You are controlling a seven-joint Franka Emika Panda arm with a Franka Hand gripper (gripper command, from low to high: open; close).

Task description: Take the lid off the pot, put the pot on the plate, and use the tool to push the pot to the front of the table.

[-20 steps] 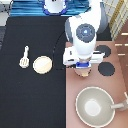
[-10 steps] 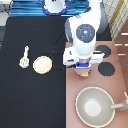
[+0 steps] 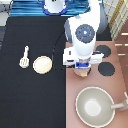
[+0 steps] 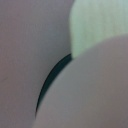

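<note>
Tool [image 3: 82,69] of the Panda arm hangs low over the brown stove [image 3: 119,82], near that stove's edge beside the black table [image 3: 30,100]. Clock directions below are read on the exterior view, with twelve at its top. Whether the tool is spread or pressed together cannot be told, since the white hand above covers it. Directly under the tool, peeking out at its six o'clock side, sits the pink-beige pot [image 3: 82,75], resting on the stove. The hand hides the pot's top, so the lid cannot be told apart from it, and it is not clear whether the tool touches it. The wrist view is filled from close up with blurred pinkish surfaces, a thin dark arc between them and a pale patch at one corner; nothing in it can be named with confidence.

At three o'clock from the tool lie two black burners [image 3: 106,68], one just beside the hand and one nearer twelve. At five o'clock, well apart, stands the large grey-beige pan [image 3: 95,106], its long handle pointing to three o'clock. At nine o'clock, on the table, lies the cream-yellow plate [image 3: 42,64], bare. Just beyond it, further toward nine o'clock, the cream-white spatula [image 3: 24,56] lies with its handle toward twelve and its slotted head toward six, apart from the plate.
</note>
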